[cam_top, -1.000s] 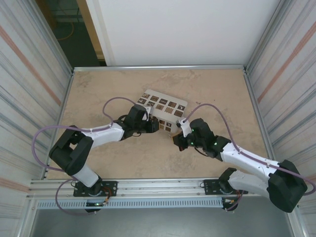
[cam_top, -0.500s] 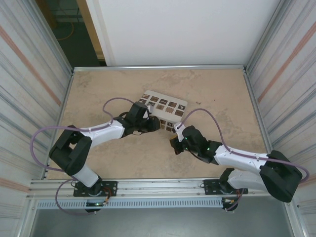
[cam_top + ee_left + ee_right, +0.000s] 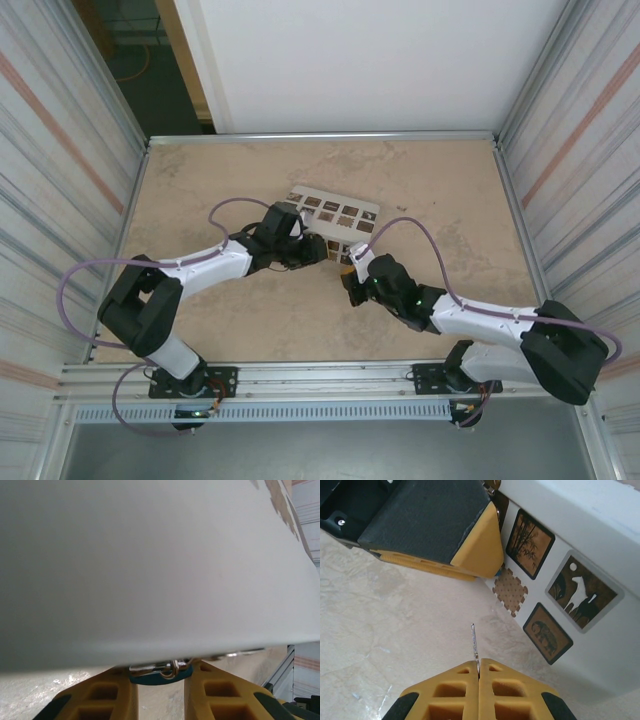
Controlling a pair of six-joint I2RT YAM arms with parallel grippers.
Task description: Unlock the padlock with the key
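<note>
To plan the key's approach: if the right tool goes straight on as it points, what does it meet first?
Probably a yellow finger of the left tool, beside the white box; depth unclear.

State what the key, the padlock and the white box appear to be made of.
The key: metal, bare and silvery, a thin bright blade. The padlock: blue body, painted metal or plastic, unclear; its shackle glints like polished steel. The white box: smooth matte white, probably card or plastic, with printed brown tiles.
</note>
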